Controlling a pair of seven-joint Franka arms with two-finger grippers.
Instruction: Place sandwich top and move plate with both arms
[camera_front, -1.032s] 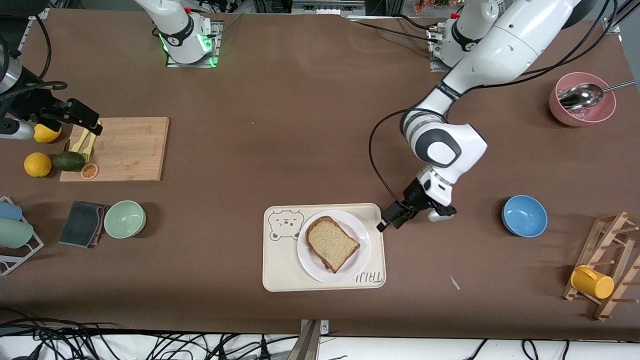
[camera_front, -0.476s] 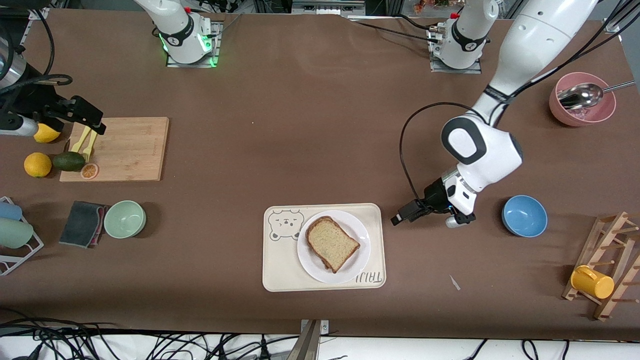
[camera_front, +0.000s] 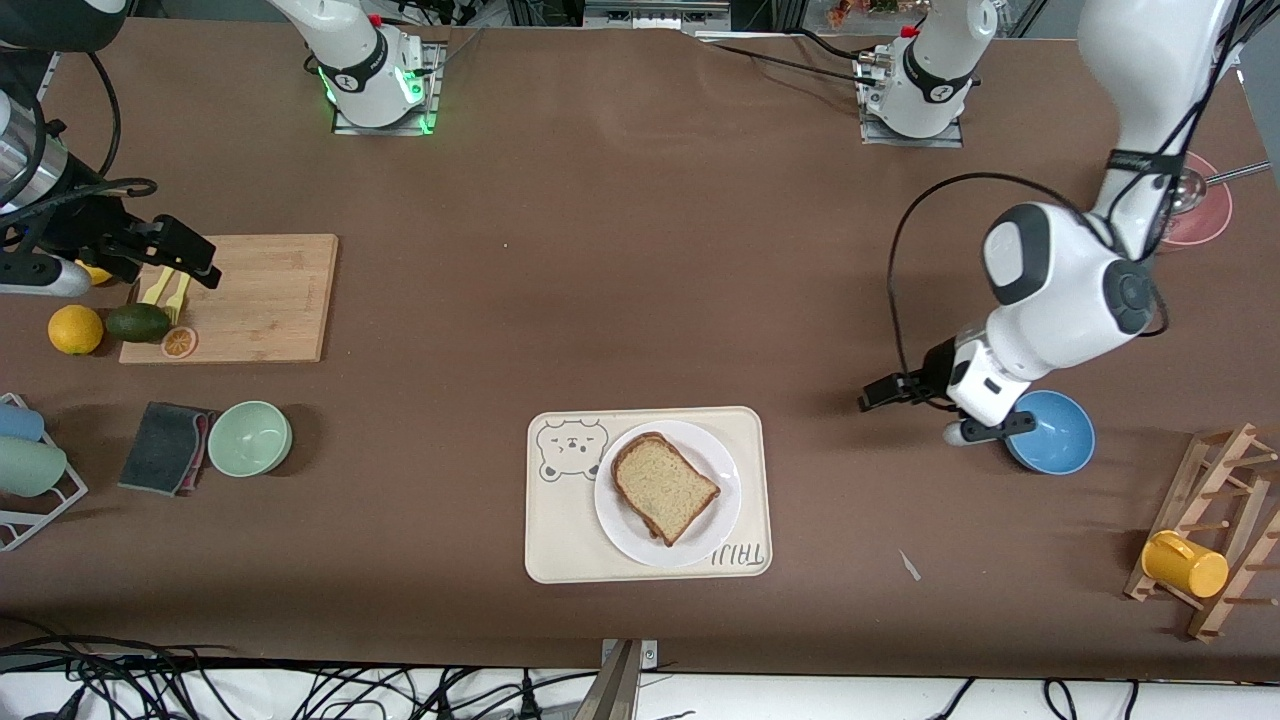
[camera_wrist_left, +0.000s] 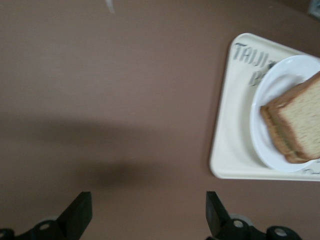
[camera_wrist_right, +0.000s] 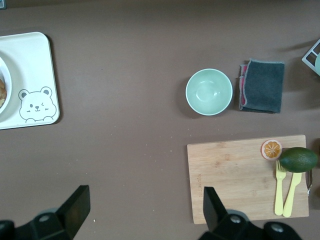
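Note:
The sandwich top (camera_front: 664, 487), a speckled tan slice with a brown crust, lies on a second slice on the white plate (camera_front: 722, 470). The plate sits on the cream bear tray (camera_front: 560, 540). My left gripper (camera_front: 878, 393) is open and empty over bare table between the tray and the blue bowl. Its wrist view shows its gripper (camera_wrist_left: 149, 217), the stacked slices (camera_wrist_left: 300, 127), the plate (camera_wrist_left: 262, 135) and the tray (camera_wrist_left: 225, 150). My right gripper (camera_front: 190, 262) is open and empty over the corner of the wooden cutting board; it also shows in its wrist view (camera_wrist_right: 145, 215).
A blue bowl (camera_front: 1055, 432) sits beside the left gripper. A pink bowl with a spoon (camera_front: 1195, 205) and a wooden rack with a yellow cup (camera_front: 1185, 563) are at the left arm's end. The cutting board (camera_front: 255, 297), forks, avocado (camera_front: 138, 322), green bowl (camera_front: 250, 438) and dark cloth (camera_front: 163, 447) are at the right arm's end.
My left arm has swung away from the tray's edge toward the blue bowl, gripper empty. My right gripper has shifted slightly over the cutting board. The sandwich and plate have not moved.

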